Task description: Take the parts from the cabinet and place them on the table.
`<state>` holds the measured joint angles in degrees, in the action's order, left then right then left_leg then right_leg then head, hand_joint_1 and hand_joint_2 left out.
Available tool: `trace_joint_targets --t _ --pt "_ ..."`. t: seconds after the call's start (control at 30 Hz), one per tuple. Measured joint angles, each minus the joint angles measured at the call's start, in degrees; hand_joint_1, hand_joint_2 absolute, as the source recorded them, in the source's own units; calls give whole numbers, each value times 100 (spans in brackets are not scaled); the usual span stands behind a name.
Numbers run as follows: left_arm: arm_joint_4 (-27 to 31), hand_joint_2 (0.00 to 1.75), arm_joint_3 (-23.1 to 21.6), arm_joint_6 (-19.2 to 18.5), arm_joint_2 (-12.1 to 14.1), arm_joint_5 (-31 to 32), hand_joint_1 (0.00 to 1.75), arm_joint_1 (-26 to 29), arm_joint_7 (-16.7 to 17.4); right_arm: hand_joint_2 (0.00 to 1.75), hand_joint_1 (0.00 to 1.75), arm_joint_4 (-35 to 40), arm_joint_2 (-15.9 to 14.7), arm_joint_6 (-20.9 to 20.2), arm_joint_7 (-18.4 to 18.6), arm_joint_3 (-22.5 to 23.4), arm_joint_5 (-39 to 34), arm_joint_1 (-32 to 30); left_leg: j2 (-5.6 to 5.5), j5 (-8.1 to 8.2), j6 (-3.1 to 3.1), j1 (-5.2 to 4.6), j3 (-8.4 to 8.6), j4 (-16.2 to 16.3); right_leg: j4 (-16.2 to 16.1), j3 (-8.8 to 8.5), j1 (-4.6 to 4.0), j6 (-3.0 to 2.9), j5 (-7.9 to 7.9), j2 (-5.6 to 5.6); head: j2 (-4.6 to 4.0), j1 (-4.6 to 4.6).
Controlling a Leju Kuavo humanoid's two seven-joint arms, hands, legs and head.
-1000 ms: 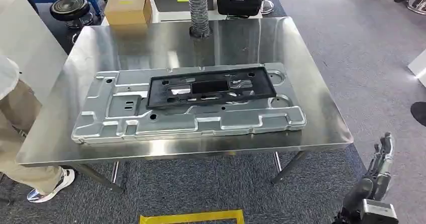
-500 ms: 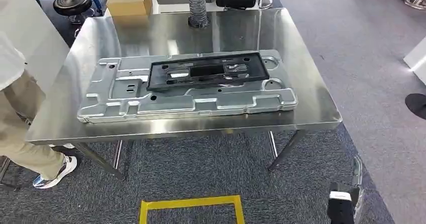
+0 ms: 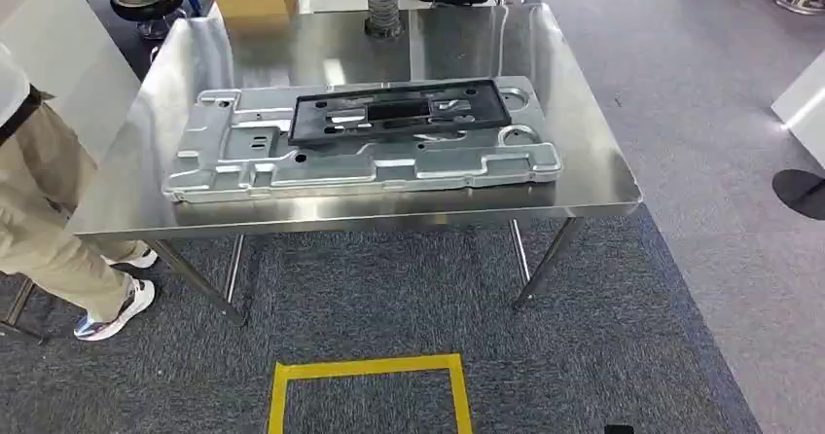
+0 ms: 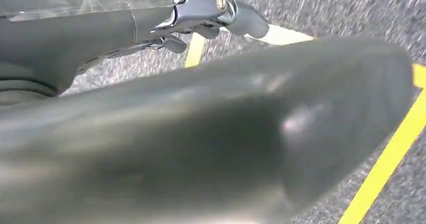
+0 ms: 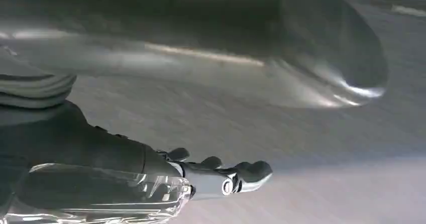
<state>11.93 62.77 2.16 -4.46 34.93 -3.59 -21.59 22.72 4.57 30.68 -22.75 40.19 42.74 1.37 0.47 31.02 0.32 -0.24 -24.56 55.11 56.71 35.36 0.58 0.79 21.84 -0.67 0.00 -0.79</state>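
Steel surface (image 3: 603,186) is sliding farther off as the robot's backing away; the metal panel (image 3: 360,166) and black frame (image 3: 399,113) are sitting there, delivered. Both hands (image 4: 211,18) (image 5: 221,176) are hanging empty, fingers probably loosely extended.

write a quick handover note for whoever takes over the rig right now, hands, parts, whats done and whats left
Left hand: hangs over the carpet by the yellow floor tape, holding nothing.
Right hand: hangs beside the body, holding nothing.
Parts: silver metal panel lies flat on the steel table, with the black frame on top of it.
Done: both parts are on the table.
Left: the cabinet is out of view, so check it for more parts.
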Motion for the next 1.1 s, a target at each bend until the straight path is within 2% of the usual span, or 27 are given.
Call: trace_joint_targets --t 0.03,0.07,0.1,0.13,0.17,0.2,0.23,0.27,0.33,0.37,0.4,0.43,0.53,0.57,0.6,0.67,0.7,0.73,0.77,0.8,0.83,0.87,0.9,0.93,1.03,1.07,1.1 --pt "0 0 0 -31 2 46 0 6 4 0 0 -190 -32 -192 729 -2 236 -2 -1 -114 53 36 -41 -77 -34 9 -38 53 -68 -1 0 13" --pt "0 0 0 -66 2 74 0 -6 17 0 0 -343 -57 -448 1356 -13 404 6 35 -204 81 63 -89 -108 32 61 5 62 76 26 0 2" --pt "0 0 -2 -96 7 125 0 -10 22 0 0 -476 -74 -753 1953 -37 500 0 23 -279 149 63 -183 -117 262 145 7 81 449 37 -2 46" --pt "0 0 -4 -142 11 183 0 -7 31 0 0 -593 -89 -1186 2575 -44 498 1 23 -349 159 59 -272 -110 660 252 21 107 846 43 0 66" --pt "0 0 -11 -181 15 244 0 1 44 0 0 -676 -103 -1609 3017 -44 508 2 24 -409 162 50 -352 -102 1100 356 26 133 1149 43 -2 64" --pt "0 0 -20 -199 20 284 0 -1 57 0 0 -738 -107 -1985 3277 -48 557 1 34 -470 158 45 -442 -87 1532 442 30 159 1320 42 0 66" --pt "0 0 -31 -210 24 313 0 -9 70 0 0 -791 -107 -2265 3388 -66 607 2 39 -529 143 45 -547 -54 1786 448 37 178 1287 43 0 63" --pt "0 0 -44 -214 26 341 0 -14 81 0 0 -843 -107 -2479 3444 -90 648 9 46 -578 128 47 -655 -9 1766 331 53 191 1098 42 0 68" --pt "0 0 -68 -223 28 385 0 -32 90 0 0 -900 -107 -2730 3514 -125 701 36 55 -647 93 53 -848 93 1088 -238 94 202 712 42 0 66" --pt "0 0 -83 -227 28 411 0 -46 101 0 0 -915 -109 -2874 3556 -151 705 59 55 -678 68 56 -914 158 571 -625 106 195 705 41 0 66" --pt "0 0 -105 -229 39 441 0 -57 107 0 0 -926 -109 -3016 3566 -166 705 95 44 -697 35 29 -990 236 9 -1011 80 171 908 47 0 79" --pt "0 0 -118 -229 39 450 0 -68 107 0 0 -937 -109 -3077 3566 -173 705 114 48 -737 -7 33 -1018 262 -96 -1040 63 90 968 64 0 57" --pt "0 0 -127 -225 44 450 0 -67 122 0 0 -994 -107 -3173 3568 -188 720 132 45 -889 -126 42 -1041 231 -100 -930 50 -44 862 56 0 71" --pt "0 0 -127 -221 52 448 0 -55 125 0 0 -1022 -103 -3182 3567 -188 723 141 27 -815 -148 82 -1079 282 -126 -881 72 -94 784 15 0 70" --pt "0 0 -127 -218 48 448 0 -45 136 0 0 -1026 -103 -3204 3566 -188 727 160 12 -461 -164 85 -1170 475 -126 -794 65 -150 713 15 0 40" --pt "0 0 -129 -218 39 448 0 -46 144 0 0 -1033 -103 -3241 3599 -190 755 149 10 251 -201 95 -1370 1267 -124 -629 41 -180 585 10 -2 28" --pt "0 0 -129 -218 39 448 0 -47 149 0 0 -1040 -103 -3261 3619 -190 766 149 10 457 -213 95 -1443 1668 -116 -540 29 -184 522 9 -2 28" --pt "0 0 -129 -216 41 448 0 -46 157 0 0 -1048 -103 -3271 3636 -190 766 149 9 488 -216 94 -1450 1954 -99 -444 17 -181 454 10 0 26" --pt "0 0 -129 -218 41 448 0 -45 166 0 0 -1061 -103 -3285 3663 -190 764 148 8 335 -207 94 -1350 2001 -82 -348 11 -174 394 11 0 28" --pt "0 0 -129 -216 39 450 0 -46 173 0 0 -1068 -103 -3311 3687 -190 760 143 7 100 -190 92 -1136 1810 -57 -262 9 -160 345 12 0 26" --pt "0 0 -129 -214 39 452 0 -47 175 0 0 -1074 -103 -3326 3700 -190 753 142 5 -109 -171 91 -836 1437 -27 -183 9 -143 302 12 0 26" --pt "0 0 -133 -212 39 461 0 -53 179 0 0 -1079 -103 -3344 3722 -190 749 144 4 -203 -140 90 -442 905 6 -111 9 -126 260 14 0 26" --pt "0 0 -136 -208 44 468 0 -68 179 0 0 -1079 -100 -3344 3737 -190 738 153 -8 -42 -98 81 -88 380 38 -70 5 -99 225 15 0 24" --pt "0 0 -136 -203 46 470 0 -77 179 0 0 -1083 -100 -3344 3739 -188 721 151 -10 85 -74 47 117 -17 58 -44 -10 -55 178 16 0 33" --pt "0 0 -136 -194 44 516 0 -63 188 0 0 -1090 -100 -3341 3717 -184 663 139 -6 17 37 3 -4 -13 2 -24 9 62 9 1 0 35" --pt "0 0 -136 -188 39 518 0 -60 190 0 0 -1101 -107 -3339 3689 -179 646 130 17 -90 84 66 -52 -71 23 15 18 91 16 8 -2 35" --pt "0 0 -138 -184 35 529 0 -70 197 0 0 -1101 -109 -3337 3647 -175 637 129 36 -162 132 56 -138 -70 153 82 27 112 289 31 0 35"
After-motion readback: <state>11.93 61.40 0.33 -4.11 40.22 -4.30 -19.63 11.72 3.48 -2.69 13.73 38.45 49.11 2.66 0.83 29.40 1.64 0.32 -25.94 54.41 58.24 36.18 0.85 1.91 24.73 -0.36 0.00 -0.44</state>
